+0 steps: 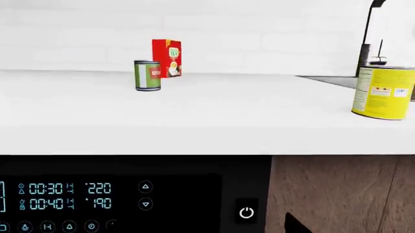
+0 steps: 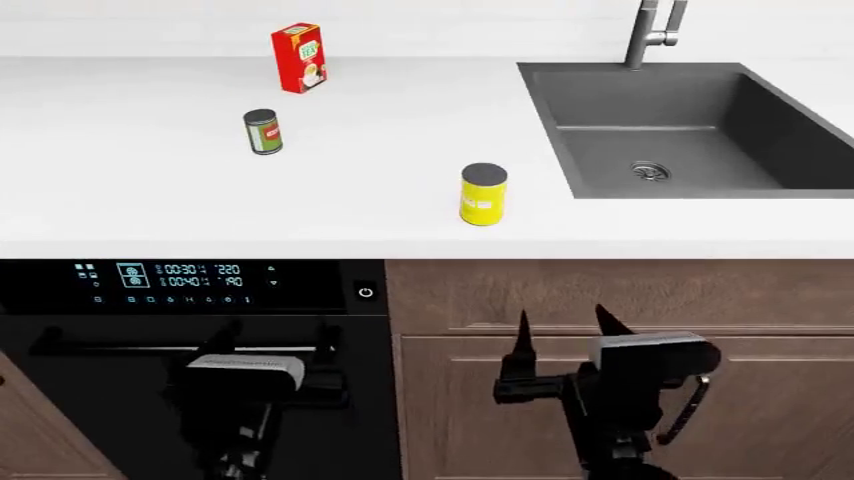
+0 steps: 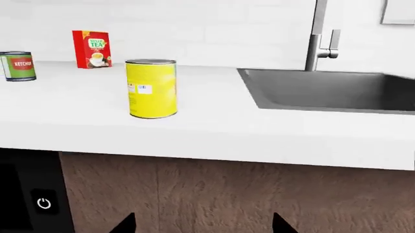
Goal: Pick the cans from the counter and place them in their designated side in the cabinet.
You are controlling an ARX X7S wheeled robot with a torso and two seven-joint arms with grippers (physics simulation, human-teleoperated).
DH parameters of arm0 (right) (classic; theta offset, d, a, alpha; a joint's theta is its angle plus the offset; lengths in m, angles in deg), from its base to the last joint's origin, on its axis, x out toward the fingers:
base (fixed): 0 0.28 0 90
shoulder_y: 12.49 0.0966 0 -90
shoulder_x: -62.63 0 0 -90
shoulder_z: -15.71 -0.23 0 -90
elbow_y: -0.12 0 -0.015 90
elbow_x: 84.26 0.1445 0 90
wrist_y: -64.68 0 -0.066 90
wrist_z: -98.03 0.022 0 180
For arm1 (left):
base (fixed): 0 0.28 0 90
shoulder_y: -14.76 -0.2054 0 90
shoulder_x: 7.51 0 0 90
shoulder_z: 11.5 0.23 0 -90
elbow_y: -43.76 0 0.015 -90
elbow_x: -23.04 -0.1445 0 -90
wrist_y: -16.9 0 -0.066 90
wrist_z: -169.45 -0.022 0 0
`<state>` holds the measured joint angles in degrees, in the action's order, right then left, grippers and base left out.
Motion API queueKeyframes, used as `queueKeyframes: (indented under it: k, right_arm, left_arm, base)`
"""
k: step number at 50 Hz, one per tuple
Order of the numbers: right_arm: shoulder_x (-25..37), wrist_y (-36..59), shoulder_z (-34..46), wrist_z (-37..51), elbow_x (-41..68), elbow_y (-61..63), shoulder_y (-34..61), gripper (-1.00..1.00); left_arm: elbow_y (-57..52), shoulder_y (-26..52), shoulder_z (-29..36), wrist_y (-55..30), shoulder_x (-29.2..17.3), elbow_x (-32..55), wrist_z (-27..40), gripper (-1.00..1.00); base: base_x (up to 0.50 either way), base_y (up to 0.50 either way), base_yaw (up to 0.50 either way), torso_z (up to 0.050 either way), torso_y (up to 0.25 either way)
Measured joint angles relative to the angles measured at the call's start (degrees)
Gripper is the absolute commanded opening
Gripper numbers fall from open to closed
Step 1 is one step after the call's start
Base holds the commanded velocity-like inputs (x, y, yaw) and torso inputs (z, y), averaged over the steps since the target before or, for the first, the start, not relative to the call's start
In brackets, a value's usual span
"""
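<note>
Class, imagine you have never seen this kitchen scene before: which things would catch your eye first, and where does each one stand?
The yellow can stands out most, upright near the front edge of the white counter, just left of the dark grey sink. Further back on the left stand the green can with its red label and, behind it by the wall, the red tea box. Below the counter edge, the right gripper points up with its jaws open.

Smooth white counter [image 2: 160, 190], wood-grain cabinet fronts [image 2: 601, 300]
</note>
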<state>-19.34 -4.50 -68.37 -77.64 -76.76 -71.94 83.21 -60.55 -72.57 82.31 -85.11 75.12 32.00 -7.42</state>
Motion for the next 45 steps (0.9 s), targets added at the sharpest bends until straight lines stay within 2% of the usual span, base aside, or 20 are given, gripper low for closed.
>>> queueKeyframes:
  k: [8, 16, 27, 45]
  right_arm:
    - [2.13, 17.71, 0.16, -1.78, 4.23, 7.52, 11.46, 1.00]
    - [2.45, 26.60, 0.31, -4.65, 7.36, 3.45, 23.12, 1.00]
    - [1.64, 26.20, 1.12, -9.22, 8.91, -11.76, 34.19, 1.00]
    - [0.59, 23.24, 4.04, -14.37, 9.76, -27.05, 41.22, 1.00]
  left_arm:
    - [-13.68, 7.23, -3.04, -15.35, -2.67, 7.56, 1.14, 1.00]
    - [-23.01, 16.05, -7.34, -30.59, -4.77, 16.47, 2.62, 1.00]
    - [-28.37, 23.99, -12.06, -41.90, -6.36, 23.92, 4.33, 1.00]
    - [-30.25, 27.32, -14.19, -45.63, -6.93, 27.38, 5.44, 1.00]
  base:
    - [0.00, 0.00, 0.00, 0.000, 0.000]
    - [0.00, 0.00, 0.00, 0.000, 0.000]
    - [0.00, 0.00, 0.00, 0.000, 0.000]
    - [0.00, 0.00, 0.00, 0.000, 0.000]
